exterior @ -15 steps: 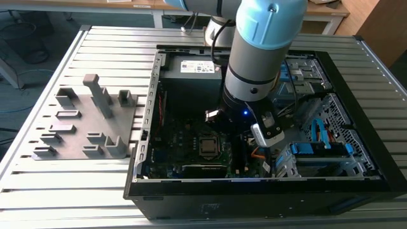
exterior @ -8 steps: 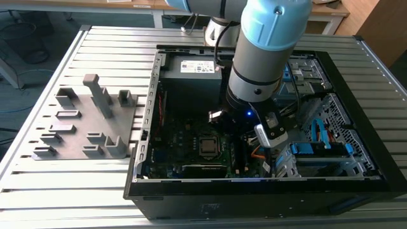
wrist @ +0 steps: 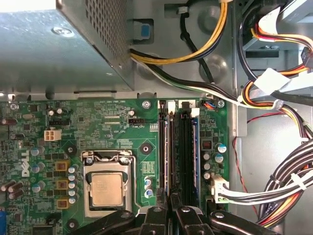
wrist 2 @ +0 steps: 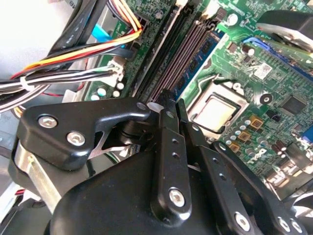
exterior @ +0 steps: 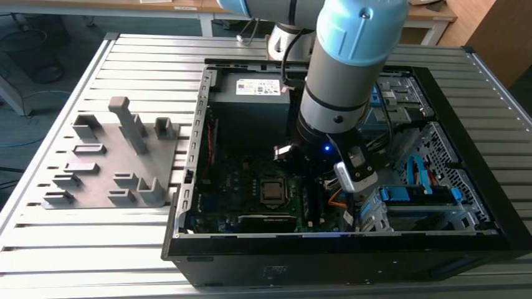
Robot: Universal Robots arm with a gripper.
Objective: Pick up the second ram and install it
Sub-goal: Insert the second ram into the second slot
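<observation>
My gripper (exterior: 306,178) is low inside the open computer case (exterior: 187,187), over the motherboard (wrist: 122,122). In both wrist views its black fingers (wrist 2: 168,122) stand shut together over one end of the row of memory slots (wrist: 178,152), beside a white slot latch (wrist 2: 154,105). A thin blue-green board edge (wrist 2: 203,51), like the second ram, stands in the slot on the processor side. I cannot tell whether the fingertips touch a stick. The processor (wrist: 106,188) lies beside the slots.
Bundles of coloured cables (wrist: 274,98) run along the slots' other side, close to the gripper. The power supply box (exterior: 249,99) stands at the case's far end, drive bays (exterior: 415,193) at the exterior view's right. A grey fixture plate (exterior: 112,168) lies outside, left of the case.
</observation>
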